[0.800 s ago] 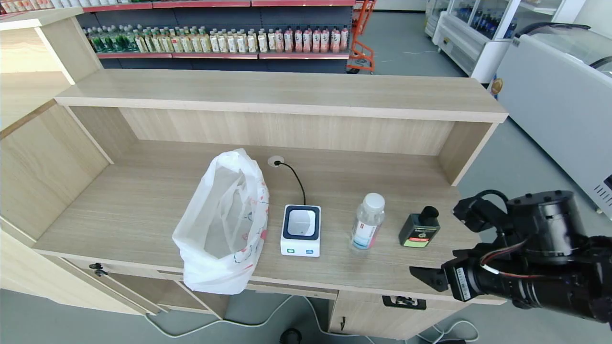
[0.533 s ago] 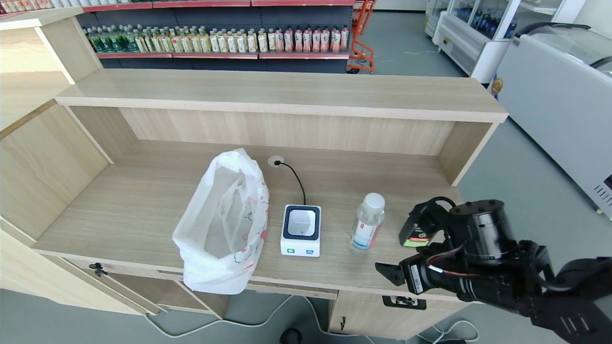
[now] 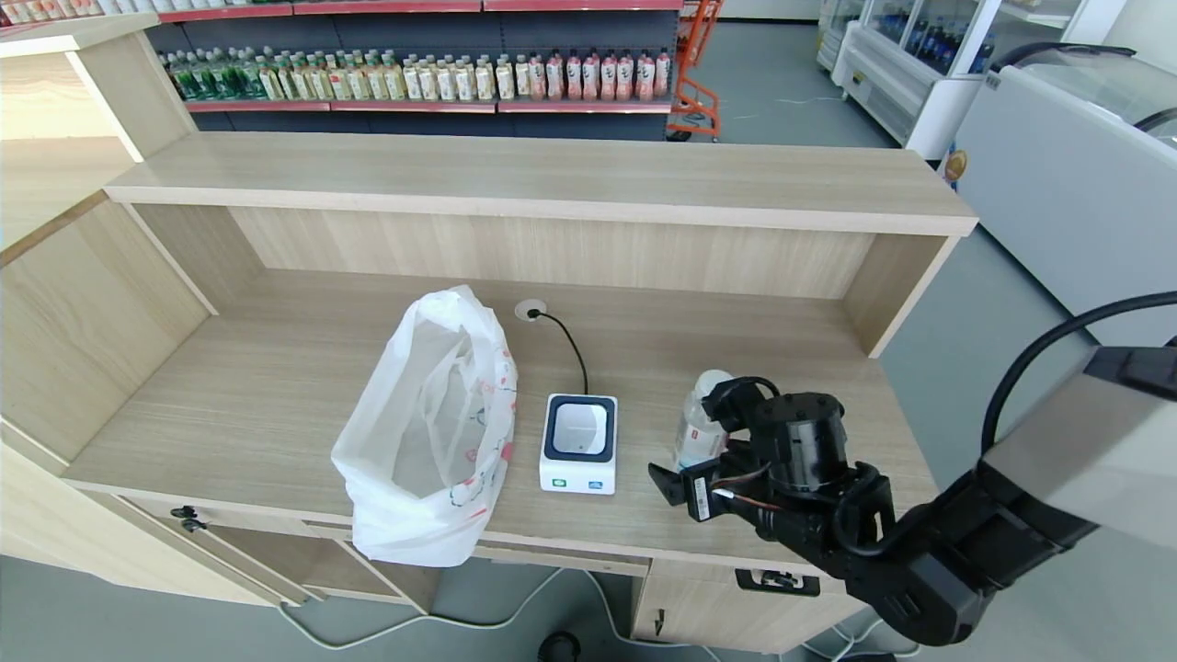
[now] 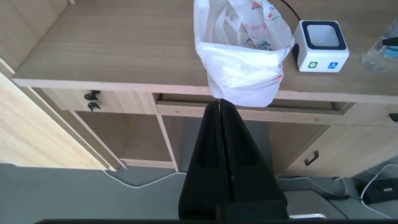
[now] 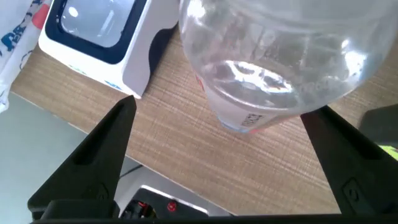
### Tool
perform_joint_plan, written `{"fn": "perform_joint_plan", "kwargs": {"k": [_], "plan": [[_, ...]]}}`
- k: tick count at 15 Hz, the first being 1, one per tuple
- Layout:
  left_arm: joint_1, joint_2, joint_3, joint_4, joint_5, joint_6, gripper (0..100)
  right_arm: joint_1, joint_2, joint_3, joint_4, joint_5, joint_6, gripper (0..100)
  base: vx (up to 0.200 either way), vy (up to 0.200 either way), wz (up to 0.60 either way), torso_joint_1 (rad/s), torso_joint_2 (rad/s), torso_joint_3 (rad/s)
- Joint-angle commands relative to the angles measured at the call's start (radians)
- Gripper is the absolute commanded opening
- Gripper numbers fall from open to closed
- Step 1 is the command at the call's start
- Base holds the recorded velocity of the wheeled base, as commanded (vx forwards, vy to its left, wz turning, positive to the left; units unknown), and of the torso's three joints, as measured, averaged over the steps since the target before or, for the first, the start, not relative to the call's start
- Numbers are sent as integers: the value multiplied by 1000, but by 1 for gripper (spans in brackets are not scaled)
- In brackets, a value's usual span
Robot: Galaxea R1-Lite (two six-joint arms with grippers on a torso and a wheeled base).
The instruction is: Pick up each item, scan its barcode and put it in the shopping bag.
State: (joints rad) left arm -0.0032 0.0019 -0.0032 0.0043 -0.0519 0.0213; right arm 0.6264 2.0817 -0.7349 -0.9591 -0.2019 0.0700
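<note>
A clear water bottle with a white cap stands on the counter right of the scanner. My right arm is right against it and hides part of it. In the right wrist view my right gripper is open, with the bottle between its two black fingers and neither finger touching it. A dark bottle with a green label shows beside the water bottle. The white shopping bag stands open left of the scanner. My left gripper is shut and empty, held up in front of the counter.
The scanner's black cable runs back to a hole in the counter. A raised back shelf and side panels enclose the counter. Drawers with handles sit under its front edge. Bare wood lies left of the bag.
My right arm has swung left from the counter's right end to the water bottle and now covers the dark bottle in the head view. Bag, scanner and water bottle have not moved.
</note>
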Motion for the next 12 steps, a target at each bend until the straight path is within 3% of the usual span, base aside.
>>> {"fn": "perform_joint_plan", "kwargs": {"k": [1, 5, 12], "plan": [[0, 1, 0, 0, 1, 0, 0, 6, 80, -38, -35, -5, -1, 100, 0, 0, 0, 0, 0, 0], [0, 0, 0, 0, 0, 0, 0, -7, 143, -69, -142, -21, -33, 100, 0, 0, 0, 0, 0, 0], [0, 0, 0, 0, 0, 0, 0, -19, 144, -112, -151, -13, -35, 100, 0, 0, 0, 0, 0, 0]]}}
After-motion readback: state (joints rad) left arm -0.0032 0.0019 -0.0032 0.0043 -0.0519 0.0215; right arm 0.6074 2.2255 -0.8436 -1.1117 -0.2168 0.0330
